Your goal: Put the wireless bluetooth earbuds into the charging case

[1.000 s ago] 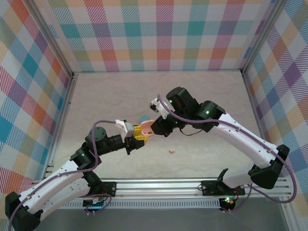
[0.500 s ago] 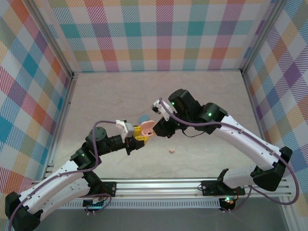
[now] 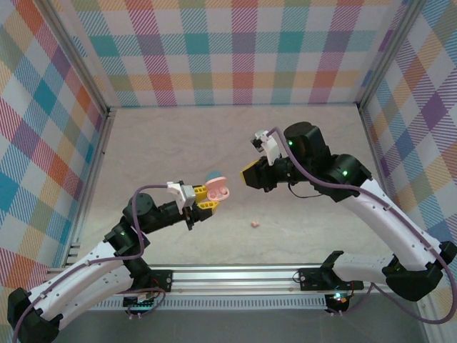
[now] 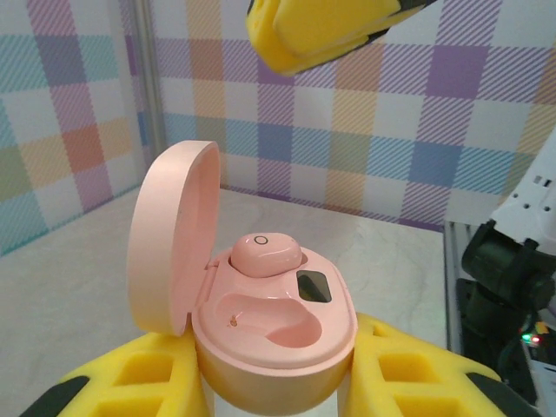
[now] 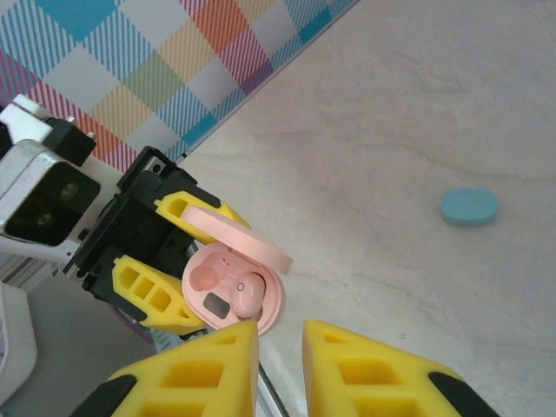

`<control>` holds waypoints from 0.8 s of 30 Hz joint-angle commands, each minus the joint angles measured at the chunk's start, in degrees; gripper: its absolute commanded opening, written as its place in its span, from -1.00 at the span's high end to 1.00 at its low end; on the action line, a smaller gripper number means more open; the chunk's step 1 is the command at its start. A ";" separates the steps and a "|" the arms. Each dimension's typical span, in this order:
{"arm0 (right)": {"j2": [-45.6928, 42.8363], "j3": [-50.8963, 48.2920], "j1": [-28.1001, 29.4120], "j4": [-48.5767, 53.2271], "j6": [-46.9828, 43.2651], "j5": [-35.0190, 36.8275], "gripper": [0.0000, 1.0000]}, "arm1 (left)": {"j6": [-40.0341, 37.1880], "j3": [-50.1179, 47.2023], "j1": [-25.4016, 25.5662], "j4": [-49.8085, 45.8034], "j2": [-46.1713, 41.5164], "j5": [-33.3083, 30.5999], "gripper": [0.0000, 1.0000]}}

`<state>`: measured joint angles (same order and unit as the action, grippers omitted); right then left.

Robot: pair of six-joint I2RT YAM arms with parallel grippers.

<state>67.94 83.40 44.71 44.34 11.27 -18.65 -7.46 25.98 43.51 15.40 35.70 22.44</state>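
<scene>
Earbud [image 3: 254,224] looks tiny, light, slick: I'd pinch its sides with my parted, empty right gripper [image 5: 280,347]; left gripper [image 3: 207,199] clamps the case [image 4: 261,330].

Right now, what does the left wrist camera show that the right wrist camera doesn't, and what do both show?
Left wrist: a close look into the pink case, whose front socket is plainly empty. Right wrist: the closed blue case lying on the table, and the right gripper with its fingers apart, holding nothing. Both: the open pink case clamped in the left gripper, with one pink earbud seated.
</scene>
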 commanded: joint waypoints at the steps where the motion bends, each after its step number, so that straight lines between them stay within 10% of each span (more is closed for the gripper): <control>1: 1.24 -0.78 -0.76 -2.88 1.54 -4.38 0.55 | -5.23 1.86 0.71 2.89 -0.53 -3.20 0.56; 24: 13.00 4.32 5.58 1.01 -8.50 6.03 0.54 | -11.26 7.51 0.77 -0.33 8.24 -1.25 0.56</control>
<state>80.07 85.95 49.80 46.37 4.51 -13.47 -17.65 31.31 43.44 11.53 44.88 18.28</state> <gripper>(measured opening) 0.229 0.330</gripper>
